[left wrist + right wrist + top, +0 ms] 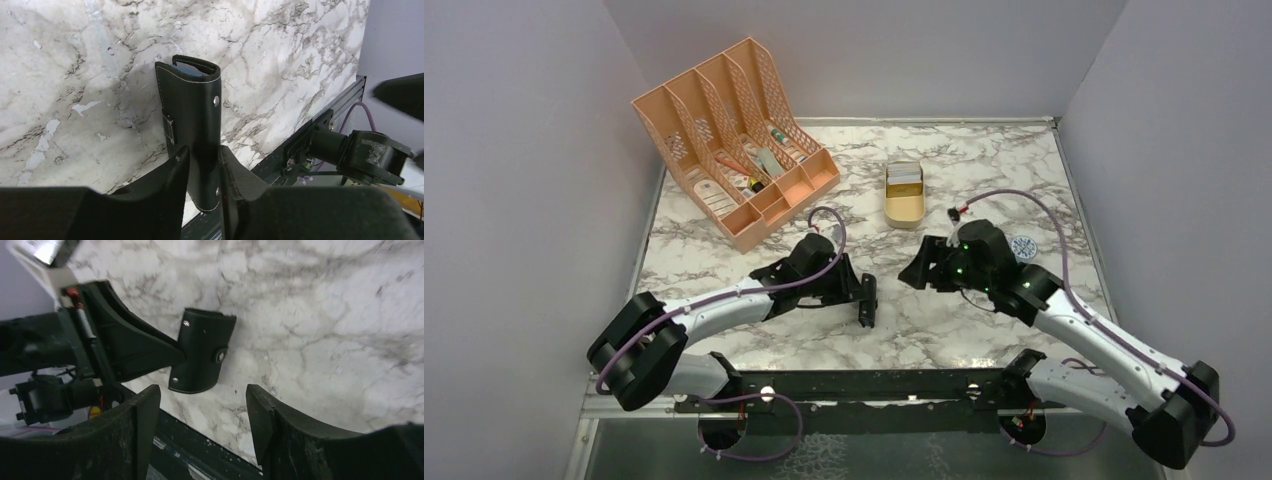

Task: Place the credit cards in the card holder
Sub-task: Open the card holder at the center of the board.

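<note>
My left gripper [202, 161] is shut on the black card holder [192, 115], gripping it by one end. The holder is folded, with its snap studs showing. A blue-grey card edge [189, 65] peeks from its far end. In the top view the holder [865, 310] sits at my left gripper [864, 296], low over the marble near the front edge. My right gripper [202, 402] is open and empty, apart from the holder [202, 350] and facing it. It is to the right in the top view [917, 270]. No loose cards show on the table.
A gold oval tin [904, 205] with a whitish stack inside stands at the back middle. A peach desk organiser [734, 140] stands at the back left. A small round disc [1024, 247] lies by my right arm. The black front rail [854, 385] runs just below the holder.
</note>
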